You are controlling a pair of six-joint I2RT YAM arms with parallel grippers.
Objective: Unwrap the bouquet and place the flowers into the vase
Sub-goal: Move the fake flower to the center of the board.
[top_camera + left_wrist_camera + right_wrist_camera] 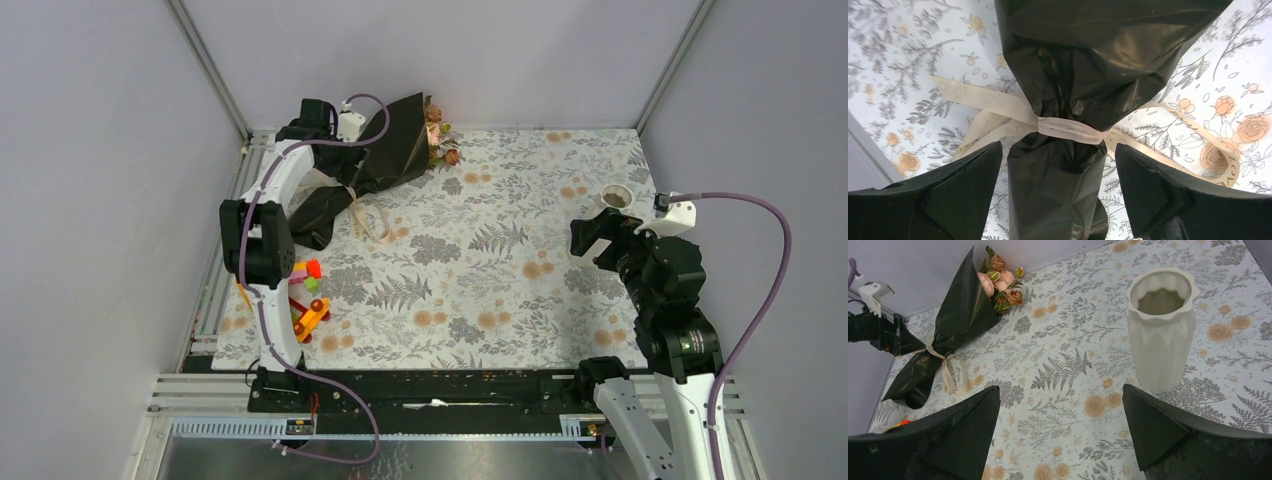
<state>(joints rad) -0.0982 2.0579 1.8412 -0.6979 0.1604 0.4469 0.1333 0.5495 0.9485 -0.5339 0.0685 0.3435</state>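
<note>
The bouquet (pixel 385 150) lies at the table's back left: a black paper cone with peach-pink flowers (pixel 440 135) and green leaves at its mouth. A cream ribbon (pixel 1068 131) is tied round its narrow neck, and the ribbon's tails trail on the cloth. My left gripper (pixel 1058 155) is open above the wrap, near the ribbon. The white ribbed vase (pixel 1161 330) stands upright at the right, empty. My right gripper (pixel 1060 395) is open above bare cloth, with the vase just ahead and to its right.
A colourful toy-block car (pixel 308 300) sits near the left edge by the left arm's base. Grey walls close in the table at the back and both sides. The flowered cloth (pixel 480 280) lies between the bouquet and the vase.
</note>
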